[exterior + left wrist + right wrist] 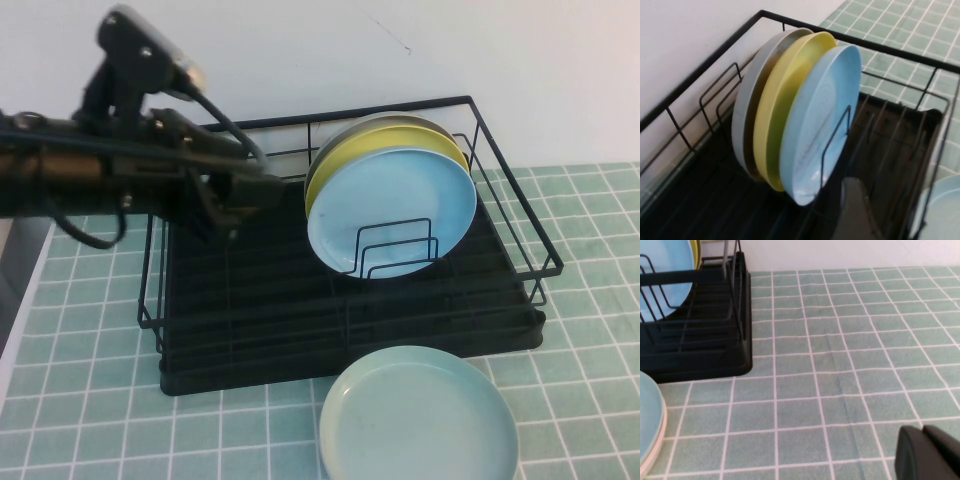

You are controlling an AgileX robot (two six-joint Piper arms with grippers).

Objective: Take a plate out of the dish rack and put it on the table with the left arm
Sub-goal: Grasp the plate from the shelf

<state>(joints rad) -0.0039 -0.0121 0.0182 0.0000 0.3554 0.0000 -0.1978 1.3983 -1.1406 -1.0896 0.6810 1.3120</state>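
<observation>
High view: sky-blue plate (392,208) upright on edge in dish rack (340,300), face turned toward the near side of the table (590,330), leaning slightly back against yellow plate (345,152). Front-most in a stack of three, with grey plate (385,120) behind. Lower edge held behind wire dividers (395,248). Left gripper (232,200) over rack's left half, just beside the plates, not touching; whether its fingers are apart or together impossible to tell. Mint-green plate (418,418) flat on tiles in front of rack, cut off at frame bottom.

Left wrist view: plate (822,120) seen at a slant, only a blurred dark finger tip (856,212) at frame bottom.

Right wrist view: right gripper (922,454) low over bare tiles, well apart from rack (695,335); dark fingertips together, shut on nothing.
</observation>
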